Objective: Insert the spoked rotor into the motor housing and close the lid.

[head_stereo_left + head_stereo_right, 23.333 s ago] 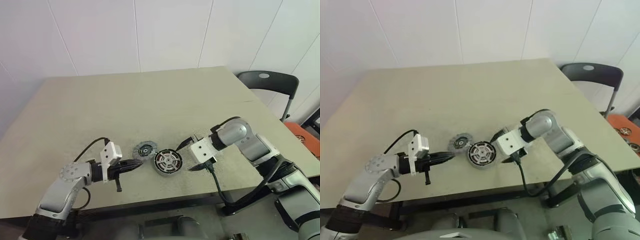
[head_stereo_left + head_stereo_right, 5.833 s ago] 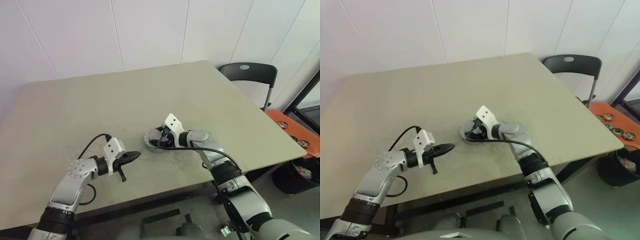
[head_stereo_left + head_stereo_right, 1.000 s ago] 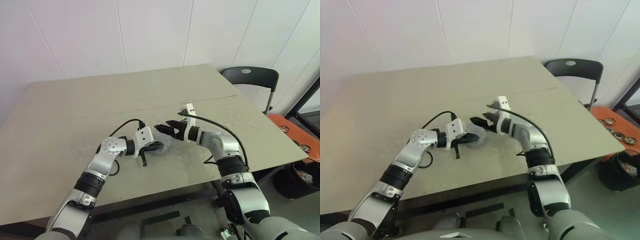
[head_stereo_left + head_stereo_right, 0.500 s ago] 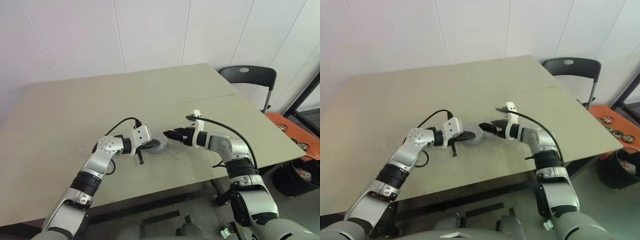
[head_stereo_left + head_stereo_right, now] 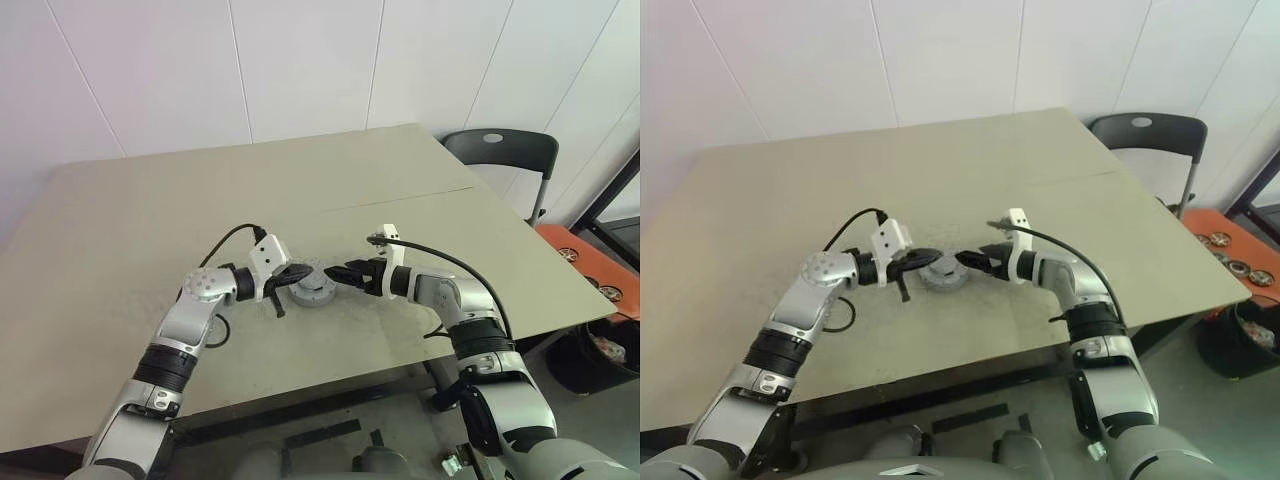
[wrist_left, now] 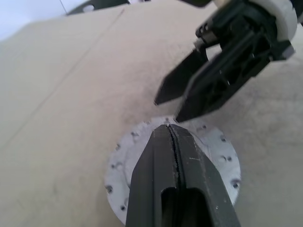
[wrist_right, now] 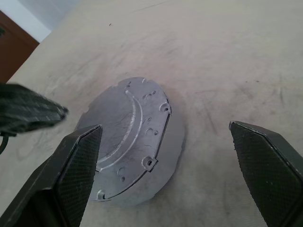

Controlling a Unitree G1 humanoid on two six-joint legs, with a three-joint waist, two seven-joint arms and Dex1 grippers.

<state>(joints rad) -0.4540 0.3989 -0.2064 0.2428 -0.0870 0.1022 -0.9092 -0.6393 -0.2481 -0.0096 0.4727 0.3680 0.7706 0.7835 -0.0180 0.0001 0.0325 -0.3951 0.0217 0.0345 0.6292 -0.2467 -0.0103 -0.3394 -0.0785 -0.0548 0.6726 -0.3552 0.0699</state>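
Observation:
A flat round grey lid [image 5: 314, 288] lies on the table, its plain face with small screw holes up [image 7: 128, 125]. Under it shows the grey side wall of a round body, the motor housing [image 7: 171, 153]. The spoked rotor is hidden. My left gripper [image 5: 298, 272] is shut and empty, its joined tips [image 6: 169, 130] hovering over the lid's left edge. My right gripper [image 5: 335, 272] is open with nothing between its fingers [image 7: 83, 156]. It hangs just right of the lid and points at it. The two grippers face each other across the lid.
The beige table [image 5: 200, 200] has wide free room all round the lid, and its front edge runs close below the arms. A black chair [image 5: 500, 155] stands off the table's far right corner. An orange bin [image 5: 590, 262] with parts is on the floor at the right.
The right gripper has turned and is at the lid's right side. The left gripper has drawn back a little to the left. The head camera has shifted slightly.

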